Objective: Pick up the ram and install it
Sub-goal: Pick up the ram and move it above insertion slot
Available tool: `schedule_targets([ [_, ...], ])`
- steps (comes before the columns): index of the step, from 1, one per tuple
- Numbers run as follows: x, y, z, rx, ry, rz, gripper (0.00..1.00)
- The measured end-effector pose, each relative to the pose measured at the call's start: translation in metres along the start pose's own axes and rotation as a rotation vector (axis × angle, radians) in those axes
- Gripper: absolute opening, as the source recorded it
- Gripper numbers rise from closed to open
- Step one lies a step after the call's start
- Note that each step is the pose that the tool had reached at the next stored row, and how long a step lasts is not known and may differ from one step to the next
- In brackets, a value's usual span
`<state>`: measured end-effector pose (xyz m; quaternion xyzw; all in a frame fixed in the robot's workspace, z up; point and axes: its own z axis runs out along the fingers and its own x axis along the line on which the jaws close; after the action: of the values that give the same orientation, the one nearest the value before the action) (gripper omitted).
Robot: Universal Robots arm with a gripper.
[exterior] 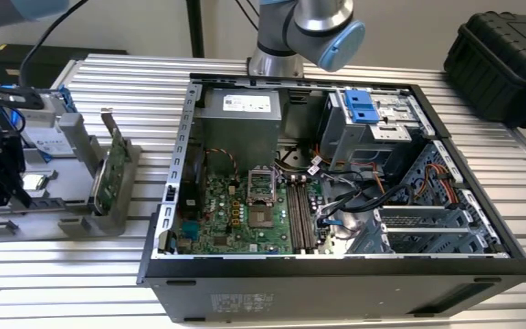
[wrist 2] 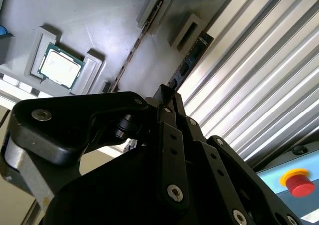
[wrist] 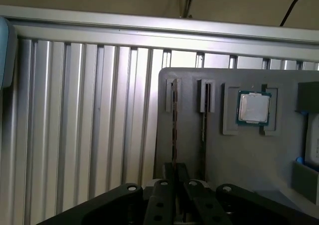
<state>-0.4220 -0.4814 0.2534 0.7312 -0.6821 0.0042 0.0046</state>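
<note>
Closest in both wrist views was the gripper (wrist: 174, 175), at the near end of the ram (wrist 2: 192, 58); it was closed. The ram was held on edge in the gripper, above the outermost slot of the gray tray (wrist: 239, 160), its long axis pointing straight away from the gripper, parallel to the ribs of the table (wrist: 89, 125). In the exterior view the tray lay at nine o'clock from the computer case (exterior: 336, 277).

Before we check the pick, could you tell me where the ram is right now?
In the first wrist view, the ram is held on edge above the grey tray's slot nearest the ribbed table, in the gripper.
</note>
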Motion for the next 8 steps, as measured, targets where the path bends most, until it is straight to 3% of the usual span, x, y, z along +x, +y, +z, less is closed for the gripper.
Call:
schedule_targets([
  [8,0.0000,0.0000,-0.0031,0.0000,0.0000,0.000,0.00],
])
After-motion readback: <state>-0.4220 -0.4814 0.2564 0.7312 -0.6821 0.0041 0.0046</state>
